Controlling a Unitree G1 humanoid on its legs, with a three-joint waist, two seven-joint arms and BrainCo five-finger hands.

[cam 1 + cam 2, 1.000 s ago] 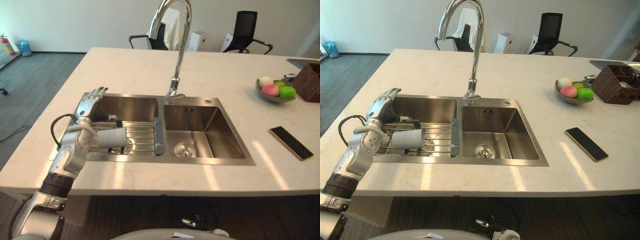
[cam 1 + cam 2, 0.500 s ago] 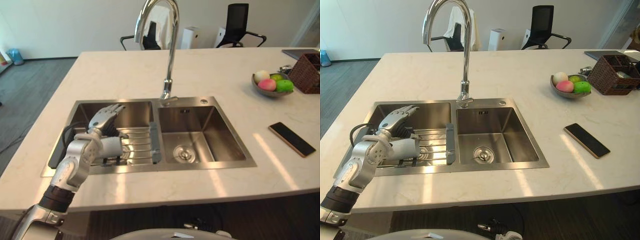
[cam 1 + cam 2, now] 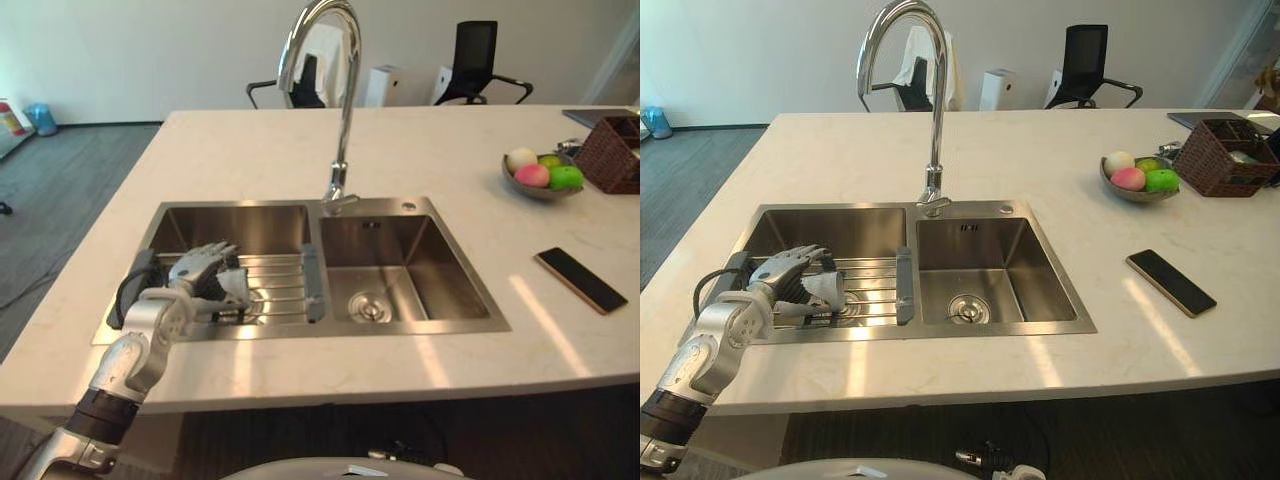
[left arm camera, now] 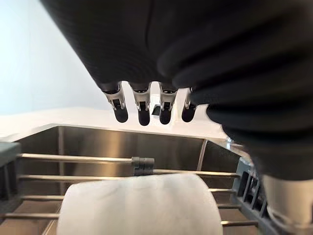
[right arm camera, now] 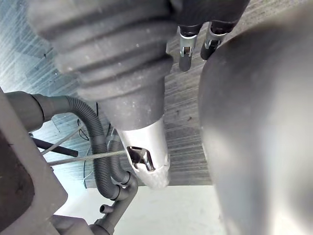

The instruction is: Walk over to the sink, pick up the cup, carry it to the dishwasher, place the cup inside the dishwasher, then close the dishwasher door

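Note:
A white cup (image 3: 234,287) lies on its side on the wire rack (image 3: 283,278) in the left basin of the steel sink (image 3: 300,335). My left hand (image 3: 196,271) hovers right over it, fingers spread and lightly arched above its side. In the left wrist view the cup (image 4: 142,205) sits just under the palm, the straight fingers (image 4: 143,110) reach past it and the thumb (image 4: 283,196) stands beside it, not closed round it. My right hand (image 5: 146,161) hangs low beside grey drain hoses, fingers relaxed and holding nothing.
A tall curved faucet (image 3: 342,140) rises behind the divider between the basins. On the counter to the right are a fruit bowl (image 3: 540,176), a dark phone (image 3: 580,281) and a wicker basket (image 3: 614,153). Office chairs (image 3: 482,62) stand beyond the counter.
The left hand has come down from a raised, fingers-up pose beside the cup to lie low over it. The camera has shifted a little; the cup has stayed on the rack.

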